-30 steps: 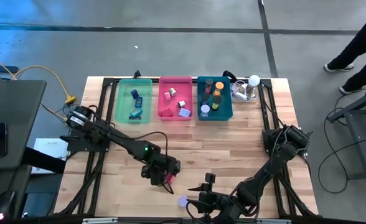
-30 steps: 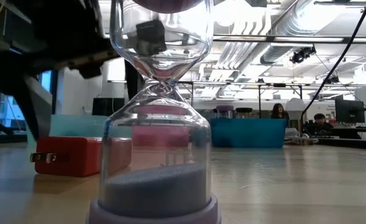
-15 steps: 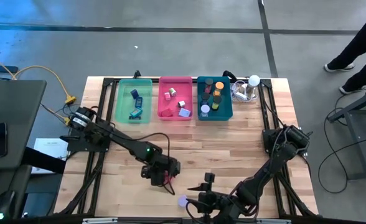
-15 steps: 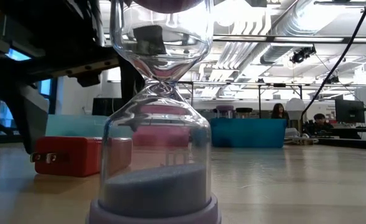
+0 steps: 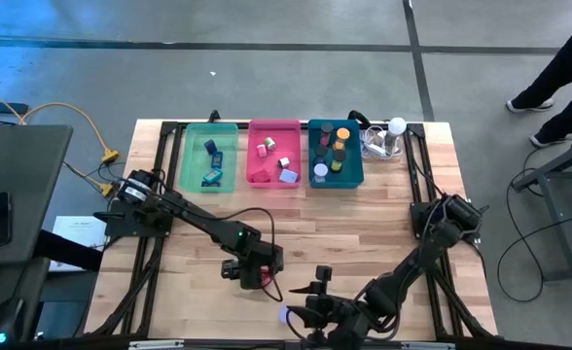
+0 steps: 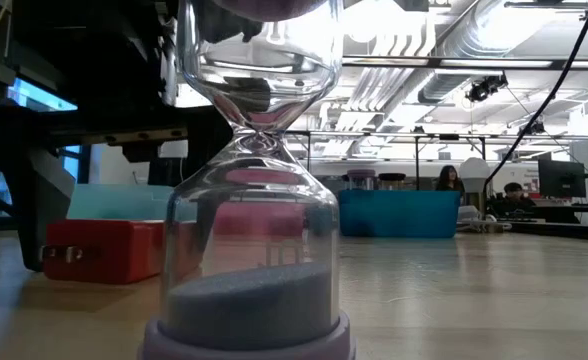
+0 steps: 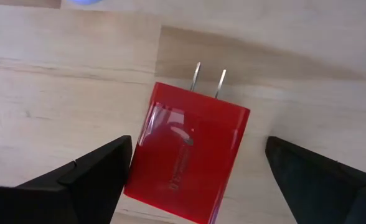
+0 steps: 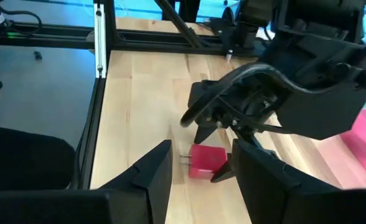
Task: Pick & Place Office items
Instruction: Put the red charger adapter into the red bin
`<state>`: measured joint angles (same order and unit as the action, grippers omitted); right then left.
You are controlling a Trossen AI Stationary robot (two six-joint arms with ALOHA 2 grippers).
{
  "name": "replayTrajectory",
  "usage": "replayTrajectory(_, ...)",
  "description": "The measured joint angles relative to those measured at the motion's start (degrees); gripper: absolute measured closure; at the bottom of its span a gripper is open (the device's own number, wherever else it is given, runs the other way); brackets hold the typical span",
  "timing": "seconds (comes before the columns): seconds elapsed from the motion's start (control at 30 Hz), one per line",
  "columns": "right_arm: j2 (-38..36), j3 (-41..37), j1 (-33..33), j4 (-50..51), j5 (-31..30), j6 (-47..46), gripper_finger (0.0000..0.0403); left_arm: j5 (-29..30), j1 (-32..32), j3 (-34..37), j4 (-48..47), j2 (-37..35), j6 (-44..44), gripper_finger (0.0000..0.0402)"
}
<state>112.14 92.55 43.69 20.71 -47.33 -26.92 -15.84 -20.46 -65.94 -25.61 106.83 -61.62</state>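
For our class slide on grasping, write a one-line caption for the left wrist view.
Open left end effector straddles a red plug-in charger lying flat on the wooden table, prongs pointing away.

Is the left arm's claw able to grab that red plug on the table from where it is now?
Probably yes. The left gripper hangs right over the red plug, jaws wide open with one finger on each side. The wood around the plug looks bare, so nothing seems to block a close.
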Motion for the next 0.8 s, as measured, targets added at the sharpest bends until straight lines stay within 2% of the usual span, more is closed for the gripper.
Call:
replayTrajectory(0.23,0.0,0.0,-0.3,-0.1,2.7,0.2,0.0248,1.2,0.1,-0.4,-1.1,0.0,0.8,0.006)
replayTrajectory(0.63,0.0,0.0,-0.3,0.0,2.8,-0.1,0.0248,1.3,1.3,-0.4,-1.8,0.1,6.0,0.0195)
replayTrajectory(0.8,0.0,0.0,-0.3,-0.4,2.8,-0.1,0.0248,-0.4,1.3,-0.4,-2.3,0.1,6.0,0.0198)
